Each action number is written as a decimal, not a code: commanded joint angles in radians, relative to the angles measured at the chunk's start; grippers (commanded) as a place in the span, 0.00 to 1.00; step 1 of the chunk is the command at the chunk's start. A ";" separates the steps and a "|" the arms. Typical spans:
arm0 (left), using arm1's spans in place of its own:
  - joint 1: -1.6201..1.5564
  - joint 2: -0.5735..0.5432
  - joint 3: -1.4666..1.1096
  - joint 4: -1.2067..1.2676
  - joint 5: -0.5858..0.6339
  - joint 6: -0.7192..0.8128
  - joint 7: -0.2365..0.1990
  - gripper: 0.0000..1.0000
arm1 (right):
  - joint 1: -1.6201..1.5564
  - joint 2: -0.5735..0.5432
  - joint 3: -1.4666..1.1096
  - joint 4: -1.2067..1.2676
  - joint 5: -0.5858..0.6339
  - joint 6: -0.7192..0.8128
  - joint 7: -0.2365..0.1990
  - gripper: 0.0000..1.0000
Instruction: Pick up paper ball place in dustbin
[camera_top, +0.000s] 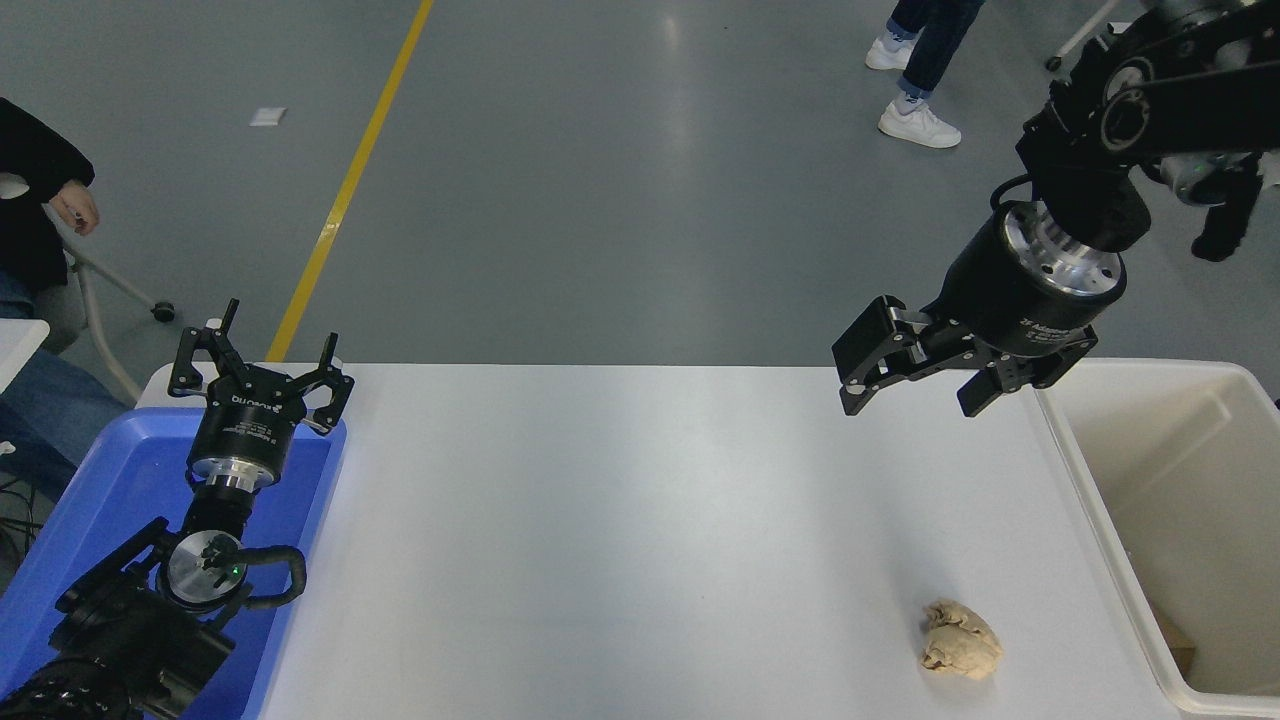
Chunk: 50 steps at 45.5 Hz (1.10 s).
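Paper ball (960, 640) lies on the white desk (620, 540), near the desk's near edge on the right side, just left of the dustbin (1105, 520). Ball and bin wall are near but apart. Ball is a wrinkled tan wad, nothing touching it.

Right gripper (915, 385) hangs above the far edge of the desk, coming in from the upper right, its body tilted so the jaws point down and to the left. Jaws are spread wide with nothing between them. The ball sits well apart from the jaws, toward the camera and slightly to the right of them; the bare desk lies between.

Dustbin stands at the desk's right end, cream-white, thick rounded rim, deep smooth walls. A scrap of tan-brown material shows low inside it near the near corner; what it is I cannot tell.

Left gripper (262, 368) is parked at lower left over the blue tray (90, 520), jaws spread and pointing away from the camera, holding nothing.

Far side: a person's legs with white shoes (918, 122) on the grey floor; another person's hand (75, 208) at the left edge.
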 joint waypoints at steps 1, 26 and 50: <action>0.000 0.000 0.000 0.000 0.000 0.000 0.000 1.00 | -0.122 -0.029 0.002 -0.024 -0.043 -0.040 0.002 1.00; 0.000 -0.001 0.000 0.000 0.000 0.000 0.000 1.00 | -0.627 -0.359 0.246 -0.118 -0.414 -0.126 0.002 1.00; 0.000 -0.001 0.000 0.000 0.000 0.000 0.000 1.00 | -1.001 -0.340 0.447 -0.334 -0.584 -0.222 0.002 1.00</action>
